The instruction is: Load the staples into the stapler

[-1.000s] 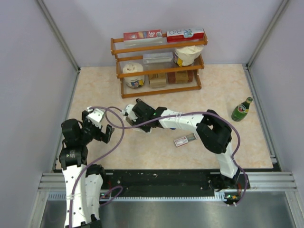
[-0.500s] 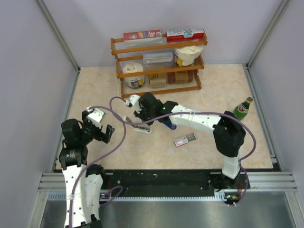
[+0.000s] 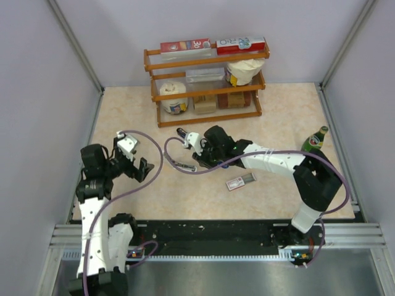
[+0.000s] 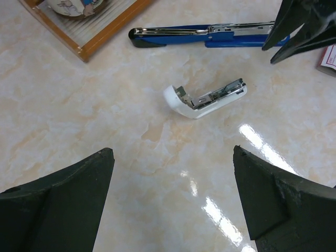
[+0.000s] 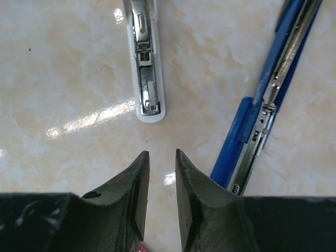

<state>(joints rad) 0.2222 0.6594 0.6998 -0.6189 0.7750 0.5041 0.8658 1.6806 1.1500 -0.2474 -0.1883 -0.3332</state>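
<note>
A small white stapler (image 3: 182, 165) (image 4: 207, 98) (image 5: 146, 68) lies open on the marble table, its metal channel facing up. A long blue stapler (image 4: 210, 35) (image 5: 262, 115) lies open next to it, mostly hidden under my right arm in the top view. The red-and-white staples box (image 3: 241, 181) (image 4: 329, 56) rests to their right. My right gripper (image 5: 161, 153) (image 3: 207, 159) hovers between the two staplers, its jaws a narrow gap apart with nothing in them. My left gripper (image 4: 172, 151) (image 3: 137, 165) is wide open and empty, well left of the white stapler.
A wooden shelf rack (image 3: 207, 92) with boxes and jars stands at the back. A green bottle (image 3: 313, 142) stands at the right. Purple cables (image 3: 162, 161) loop over the table near the staplers.
My right gripper has drawn back to the right, off the white stapler, and its jaws have parted slightly. The white stapler stays where it lay. The left arm has shifted only a little.
</note>
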